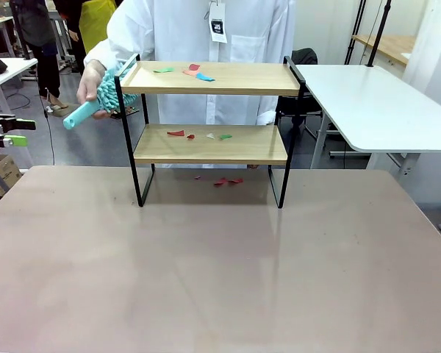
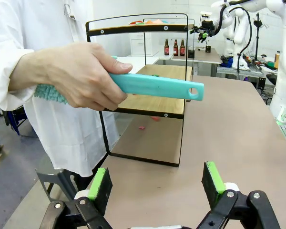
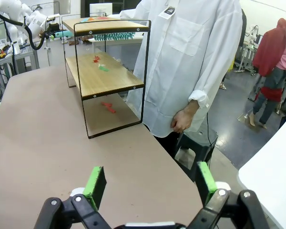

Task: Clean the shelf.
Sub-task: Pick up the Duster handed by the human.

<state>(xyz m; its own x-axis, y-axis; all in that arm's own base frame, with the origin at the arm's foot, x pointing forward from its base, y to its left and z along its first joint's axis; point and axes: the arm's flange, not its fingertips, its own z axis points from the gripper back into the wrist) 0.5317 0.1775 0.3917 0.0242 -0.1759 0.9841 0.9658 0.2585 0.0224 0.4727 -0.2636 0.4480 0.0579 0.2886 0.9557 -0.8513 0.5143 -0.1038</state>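
The shelf (image 1: 209, 151) stands toward the far side of the table (image 1: 206, 272), about midway across. Small red, green and blue bits, possibly paper scraps (image 1: 195, 71), lie on both boards and on the table beneath. At its left end a person's hand (image 1: 88, 82) holds a teal duster (image 1: 106, 95) against the top corner. Nearer, the left gripper (image 2: 157, 177) and right gripper (image 3: 150, 174) hang over the table, both with jaws spread and empty.

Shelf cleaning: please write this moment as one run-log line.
shelf: scraps on both boards | hand: holds duster beside top board | left gripper: open | right gripper: open
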